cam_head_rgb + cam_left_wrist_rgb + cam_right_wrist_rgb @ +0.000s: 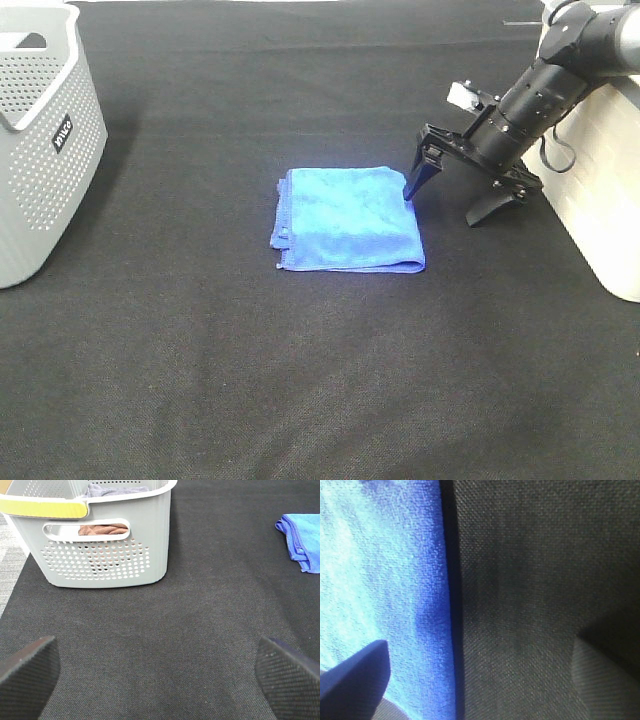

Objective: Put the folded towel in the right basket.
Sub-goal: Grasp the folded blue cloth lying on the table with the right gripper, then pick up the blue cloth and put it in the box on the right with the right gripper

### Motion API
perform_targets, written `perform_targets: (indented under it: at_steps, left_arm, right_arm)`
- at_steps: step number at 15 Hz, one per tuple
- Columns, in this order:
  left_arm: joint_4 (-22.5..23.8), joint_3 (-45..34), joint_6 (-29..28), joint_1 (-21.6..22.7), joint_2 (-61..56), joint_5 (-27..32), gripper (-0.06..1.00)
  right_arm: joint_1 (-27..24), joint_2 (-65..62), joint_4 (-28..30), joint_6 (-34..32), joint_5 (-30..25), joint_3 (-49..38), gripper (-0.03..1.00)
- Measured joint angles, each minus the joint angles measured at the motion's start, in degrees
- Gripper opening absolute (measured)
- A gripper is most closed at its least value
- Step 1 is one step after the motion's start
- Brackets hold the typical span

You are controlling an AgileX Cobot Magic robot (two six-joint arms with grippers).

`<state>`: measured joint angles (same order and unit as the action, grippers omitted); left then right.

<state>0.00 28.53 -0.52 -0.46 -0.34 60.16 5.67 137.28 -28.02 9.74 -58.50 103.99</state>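
A folded blue towel (pixel 347 220) lies flat on the black table mat near the middle; it also shows in the left wrist view (pixel 303 540) and fills part of the right wrist view (pixel 380 580). My right gripper (pixel 455 200) is open and low at the towel's right edge, with one fingertip (pixel 413 186) on that edge and the other (pixel 490 210) on the mat. The white right basket (pixel 606 190) stands behind the right arm. My left gripper (pixel 160 675) is open and empty above bare mat.
A grey perforated basket (pixel 45 150) stands at the far left; in the left wrist view (pixel 100 555) it holds some cloth. The black mat (pixel 300 380) covers the table.
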Motion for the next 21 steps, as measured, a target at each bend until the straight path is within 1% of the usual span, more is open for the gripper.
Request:
perform_targets:
  at_steps: [3,5,6,7,8,9,12,13,14,17,20,21]
  left_arm:
    - [0.0,0.0,0.0,0.0,0.0,0.0,0.99]
    - [0.0,0.0,0.0,0.0,0.0,0.0,0.99]
    - [0.0,0.0,0.0,0.0,0.0,0.0,0.99]
    - [0.0,0.0,0.0,0.0,0.0,0.0,0.99]
    - [0.0,0.0,0.0,0.0,0.0,0.0,0.99]
    - [0.0,0.0,0.0,0.0,0.0,0.0,0.99]
    - [0.0,0.0,0.0,0.0,0.0,0.0,0.99]
    - [0.0,0.0,0.0,0.0,0.0,0.0,0.99]
    - [0.0,0.0,0.0,0.0,0.0,0.0,0.99]
    - [0.0,0.0,0.0,0.0,0.0,0.0,0.99]
    - [0.0,0.0,0.0,0.0,0.0,0.0,0.99]
    - [0.0,0.0,0.0,0.0,0.0,0.0,0.99]
  right_arm:
    - [2.9,1.0,-1.5,0.0,0.3,0.7,0.96]
    - [6.1,1.9,-5.0,0.1,1.9,0.8,0.96]
    - [8.1,2.4,-7.8,0.2,2.9,0.9,0.95]
    - [8.1,2.4,-7.8,0.2,2.9,0.9,0.95]
    - [10.2,3.3,-11.2,0.2,4.1,1.0,0.93]
    - [11.9,3.7,-12.8,0.2,5.0,1.1,0.91]
    - [13.8,4.2,-14.3,0.2,7.1,1.1,0.82]
    - [13.8,4.2,-14.3,0.2,7.4,1.1,0.74]
    - [13.9,4.6,-14.3,0.2,7.6,1.1,0.63]
    - [13.9,5.0,-14.1,0.2,7.6,0.6,0.19]
    - [13.9,4.6,-13.7,0.6,6.9,0.6,0.20]
    - [13.9,4.2,-13.2,1.2,5.1,0.9,0.20]
